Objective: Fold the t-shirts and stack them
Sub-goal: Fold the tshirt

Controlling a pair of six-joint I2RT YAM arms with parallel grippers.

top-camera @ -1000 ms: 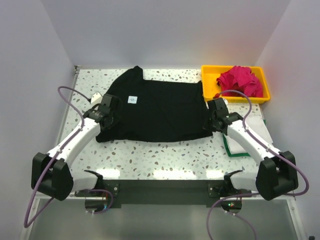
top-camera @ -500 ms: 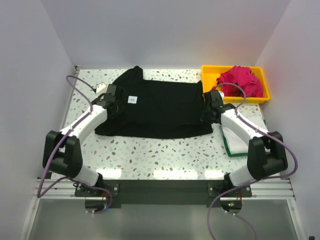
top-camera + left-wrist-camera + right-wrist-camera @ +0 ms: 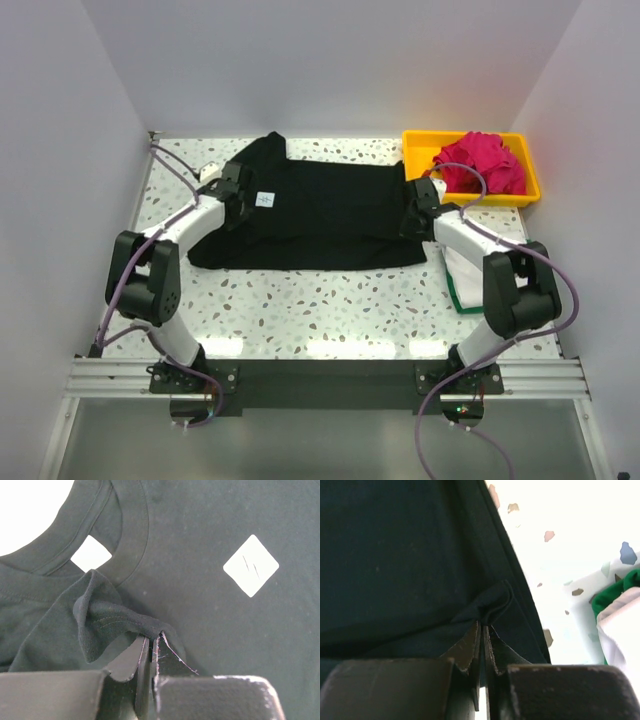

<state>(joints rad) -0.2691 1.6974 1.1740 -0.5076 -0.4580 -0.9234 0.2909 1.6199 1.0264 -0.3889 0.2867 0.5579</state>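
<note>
The large black t-shirt (image 3: 320, 215) lies across the table, its near part folded up over itself, its white label (image 3: 265, 200) showing. My left gripper (image 3: 234, 192) is shut on a bunched fold of black cloth (image 3: 107, 617) beside the collar. My right gripper (image 3: 418, 208) is shut on a pinch of the shirt's right edge (image 3: 492, 605). The magenta t-shirt (image 3: 482, 160) is crumpled in the yellow tray. The white t-shirt (image 3: 478, 262) and green t-shirt (image 3: 462, 298) lie folded at the right, also in the right wrist view (image 3: 620, 625).
The yellow tray (image 3: 416, 160) stands at the back right corner. Walls close in the table at the back and both sides. Speckled tabletop (image 3: 320, 300) lies in front of the black shirt.
Both arms have reached farther back, carrying the shirt's near edge away from me over the body of the shirt. The black shirt now covers less depth of the table.
</note>
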